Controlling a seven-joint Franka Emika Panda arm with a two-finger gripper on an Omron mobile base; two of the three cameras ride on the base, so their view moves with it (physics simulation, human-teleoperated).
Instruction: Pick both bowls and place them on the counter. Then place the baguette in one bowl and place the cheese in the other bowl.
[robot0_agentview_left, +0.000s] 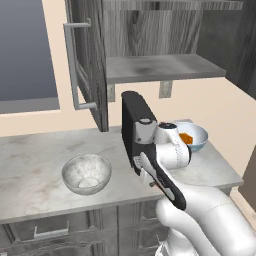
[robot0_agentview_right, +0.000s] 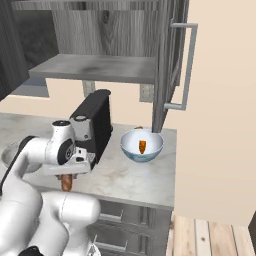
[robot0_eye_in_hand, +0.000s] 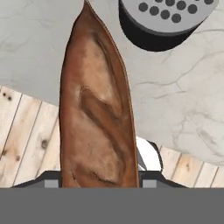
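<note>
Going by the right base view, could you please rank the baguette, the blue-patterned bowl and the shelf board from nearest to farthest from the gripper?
1. Baguette, at the gripper itself.
2. Blue-patterned bowl, on the counter to its right.
3. Shelf board, up above.

Glossy white rounded arm segs (robot0_agentview_left: 200, 210), dark joint bands, black trim strip, grey round wrist cap

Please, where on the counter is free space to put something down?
The counter is bare left of the grey bowl, and between that bowl and the black machine. The right end is crowded by the machine, the blue bowl and the arm.
</note>
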